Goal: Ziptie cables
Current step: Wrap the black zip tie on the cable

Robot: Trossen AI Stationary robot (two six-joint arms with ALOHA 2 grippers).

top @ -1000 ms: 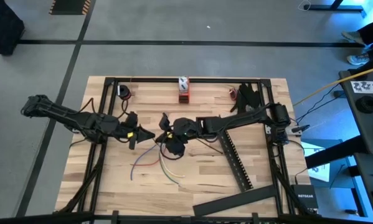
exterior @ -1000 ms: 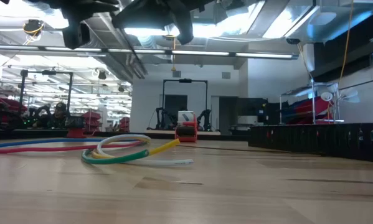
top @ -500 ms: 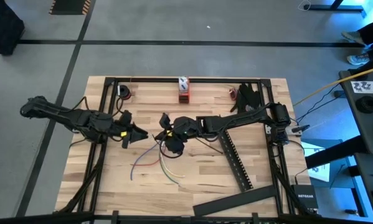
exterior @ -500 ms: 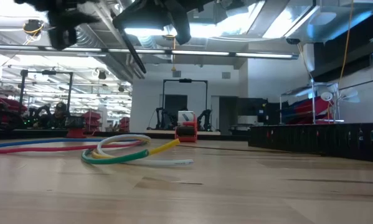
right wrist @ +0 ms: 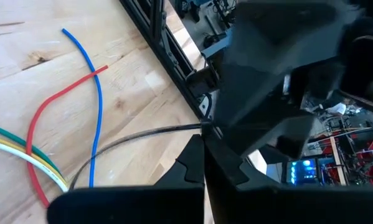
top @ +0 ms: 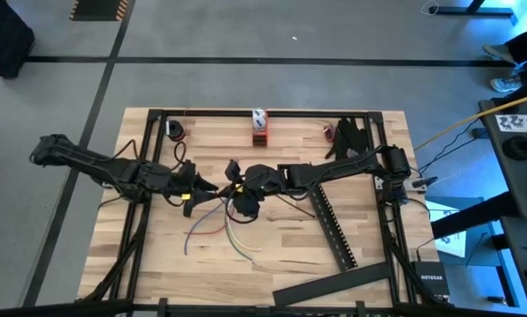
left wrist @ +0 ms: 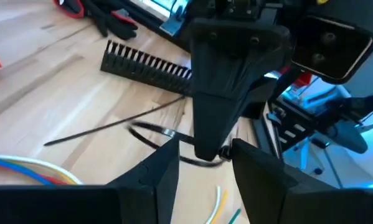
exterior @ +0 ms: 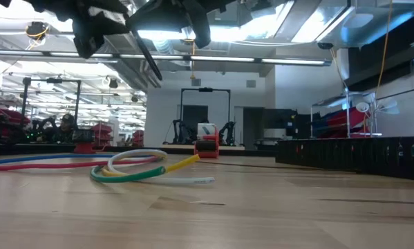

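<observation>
The cables [top: 217,227] are thin blue, red, yellow, white and green wires lying loose on the wooden table [top: 281,238]; they also show in the low view [exterior: 127,168]. Just far of them my two grippers meet tip to tip above the table. My right gripper [right wrist: 203,149] is shut on a thin black zip tie [right wrist: 133,140]. My left gripper [left wrist: 205,163] is open, its fingers standing on either side of the right gripper's fingertips [left wrist: 210,134] and the tie's loop [left wrist: 164,140]; whether they touch the tie I cannot tell. My right gripper pinches the black zip tie near one end [right wrist: 197,129] between its two fingertips. The fingers come slanting down from the table's right. From the hold the tie curves away toward the cables, and the pinched end is up off the table.
A long black slotted bar [top: 333,227] lies slanting at the right. Another loose black strip [left wrist: 99,129] lies on the wood. A red and white object [top: 259,126] stands at the far edge. Black frame rails [top: 138,224] run along both sides.
My left gripper has drawn back a little toward the table's left edge, then come forward again to the right gripper, rolling its wrist as it went. The right gripper and the cables have stayed where they were.
</observation>
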